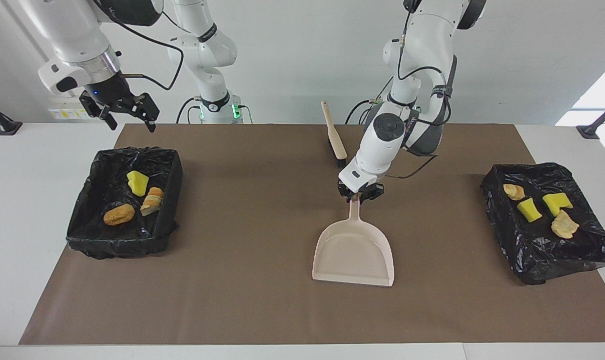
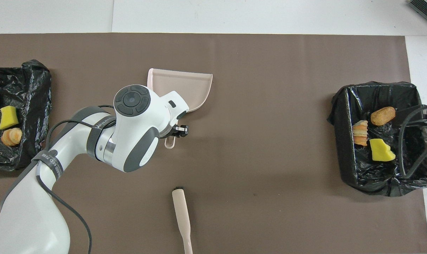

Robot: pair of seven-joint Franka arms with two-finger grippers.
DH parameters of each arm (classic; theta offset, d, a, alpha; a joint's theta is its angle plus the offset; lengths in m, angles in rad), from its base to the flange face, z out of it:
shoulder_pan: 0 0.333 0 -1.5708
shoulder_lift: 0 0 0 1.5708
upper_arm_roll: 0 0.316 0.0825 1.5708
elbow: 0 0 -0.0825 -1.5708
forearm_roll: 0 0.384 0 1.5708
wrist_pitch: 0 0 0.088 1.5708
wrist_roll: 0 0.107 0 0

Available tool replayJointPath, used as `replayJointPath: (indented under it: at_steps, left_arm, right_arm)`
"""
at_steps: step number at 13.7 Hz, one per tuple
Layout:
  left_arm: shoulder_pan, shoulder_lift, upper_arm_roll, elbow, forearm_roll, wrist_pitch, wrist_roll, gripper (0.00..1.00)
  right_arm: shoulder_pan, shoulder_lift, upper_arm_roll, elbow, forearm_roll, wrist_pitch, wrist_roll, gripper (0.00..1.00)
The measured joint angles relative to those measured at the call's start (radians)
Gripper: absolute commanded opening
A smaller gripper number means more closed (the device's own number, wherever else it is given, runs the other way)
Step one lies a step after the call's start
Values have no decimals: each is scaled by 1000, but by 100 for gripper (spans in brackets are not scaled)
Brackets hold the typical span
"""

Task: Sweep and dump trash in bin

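Left gripper [image 1: 361,196] (fingers unreadable) at dustpan [image 1: 353,252] handle, brush [image 1: 334,134] nearby.

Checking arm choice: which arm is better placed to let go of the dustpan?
Left. Its hand is at the dustpan handle end; the right hand hangs over the table edge near the bin.

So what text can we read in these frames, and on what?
"FRANKA": strap round the left arm's forearm, overhead view; the letters after it are cut off.
Lower strap on the same arm: printed, too small to read.
Wall stickers beside the right arm: too small to read.
No other print shows.
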Motion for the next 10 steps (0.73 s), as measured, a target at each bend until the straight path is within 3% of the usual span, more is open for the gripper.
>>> replayJointPath:
  at_steps: [6,10]
  left_arm:
    - [18,-52,29,88,0,-146,4,100]
    - [102,-188,38,113,0,-255,10,100]
  right_arm:
    - [0,0,0,0,0,0,0,100]
    - [0,0,0,0,0,0,0,100]
